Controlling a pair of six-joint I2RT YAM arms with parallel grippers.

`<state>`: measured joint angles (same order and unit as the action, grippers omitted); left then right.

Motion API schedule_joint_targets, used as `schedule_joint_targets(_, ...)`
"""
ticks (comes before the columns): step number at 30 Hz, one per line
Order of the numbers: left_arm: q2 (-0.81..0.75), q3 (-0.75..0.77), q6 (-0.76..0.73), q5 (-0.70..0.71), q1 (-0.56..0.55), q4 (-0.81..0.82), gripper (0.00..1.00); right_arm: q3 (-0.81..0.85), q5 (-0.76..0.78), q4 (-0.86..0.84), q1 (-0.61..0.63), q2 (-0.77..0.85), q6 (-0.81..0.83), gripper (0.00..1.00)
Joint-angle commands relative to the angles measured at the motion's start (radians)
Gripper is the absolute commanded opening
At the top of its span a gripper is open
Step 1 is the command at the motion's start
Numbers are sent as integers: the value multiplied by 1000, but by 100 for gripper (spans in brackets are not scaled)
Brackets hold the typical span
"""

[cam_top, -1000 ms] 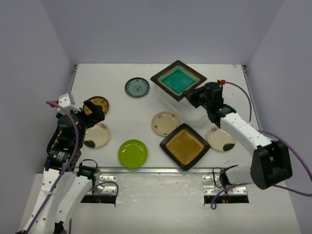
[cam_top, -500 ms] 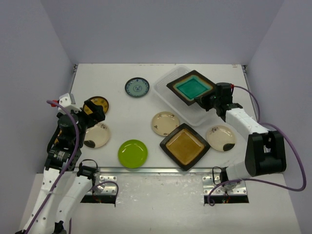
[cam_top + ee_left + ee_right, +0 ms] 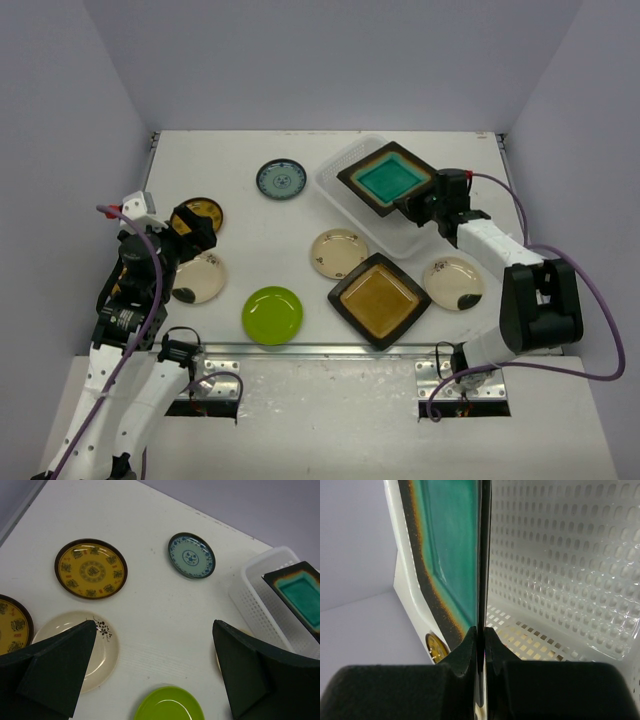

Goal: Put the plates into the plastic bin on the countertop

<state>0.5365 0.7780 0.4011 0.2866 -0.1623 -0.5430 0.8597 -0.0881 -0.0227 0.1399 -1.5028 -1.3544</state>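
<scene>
while the right gripper (image 3: 422,204) is pinched shut on one edge of the teal square plate (image 3: 385,178), that plate sits over the plastic bin (image 3: 338,172) in the upper right of the overhead view. it covers part of the bin, and the bin's upper-left end, left side and much of its lower part show around it. from the right wrist view the plate's edge is sandwiched between the two fingers with the perforated bin wall right behind it. i can't tell if the plate touches the bin floor.

the left gripper (image 3: 194,232) hangs at the left side of the frame with its jaws spread wide, gripping nothing, above a yellow patterned plate (image 3: 90,569) and a cream plate (image 3: 197,277).

everything else is flat on the countertop (image 3: 240,150), outside the bin: a small blue patterned plate (image 3: 281,179) at upper centre just left of the bin, a second cream plate (image 3: 339,252) in the middle, a brown square plate (image 3: 379,298) right below it, a lime green plate (image 3: 272,314) near the bottom edge, and a third cream plate (image 3: 453,283) at the lower right, under the right arm.
</scene>
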Motion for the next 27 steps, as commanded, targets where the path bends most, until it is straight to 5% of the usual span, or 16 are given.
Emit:
schedule_joint_targets(1, 4, 2, -7, -10, 7, 43, 100, 29, 22, -134, 29, 46, -12, 0)
schedule_joint_targets(17, 1, 1, -8, -17, 6, 44, 100, 23, 19, -103, 48, -19, -32, 1)
schedule_joint_targets(20, 2, 0, -9, -20, 3, 44, 100, 33, 31, -88, 47, -33, -16, 18)
schedule_joint_targets(23, 7, -2, -11, -28, 1, 47, 100, 56, 30, -58, 47, -52, 8, 52)
schedule_joint_targets(27, 18, -3, -14, -42, -2, 51, 100, 123, 37, 54, 46, -77, 59, 80)
